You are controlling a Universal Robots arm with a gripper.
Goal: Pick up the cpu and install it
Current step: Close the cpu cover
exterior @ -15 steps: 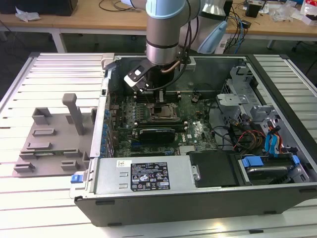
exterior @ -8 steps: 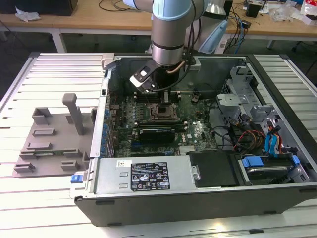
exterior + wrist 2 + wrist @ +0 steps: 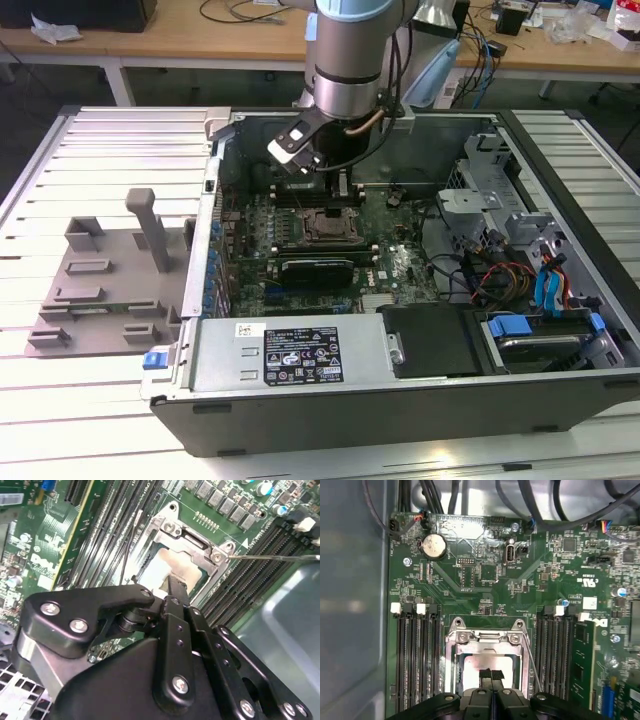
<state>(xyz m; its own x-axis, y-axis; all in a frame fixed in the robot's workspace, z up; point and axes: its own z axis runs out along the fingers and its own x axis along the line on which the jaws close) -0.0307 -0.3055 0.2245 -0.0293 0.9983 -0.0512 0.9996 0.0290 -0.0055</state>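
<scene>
The cpu [image 3: 474,662] lies flat inside the metal socket frame [image 3: 487,637] on the green motherboard, showing a pale silver top. In the second wrist view the cpu [image 3: 167,566] appears just beyond my fingertips. My gripper [image 3: 491,676] hangs directly over it with both black fingers pressed together and nothing between them; whether the tips touch the chip I cannot tell. The second wrist view has the gripper [image 3: 173,587] over the socket frame [image 3: 195,535]. In the exterior view my arm [image 3: 345,80] reaches down into the open computer case above the socket [image 3: 327,226].
Black memory slots [image 3: 415,655] flank the socket on both sides. A thin wire lever [image 3: 275,557] sticks out beside the frame. A long black expansion card [image 3: 318,268], the power supply [image 3: 290,352] and cabled drive bays [image 3: 530,290] crowd the case. A grey fixture [image 3: 100,285] lies outside it.
</scene>
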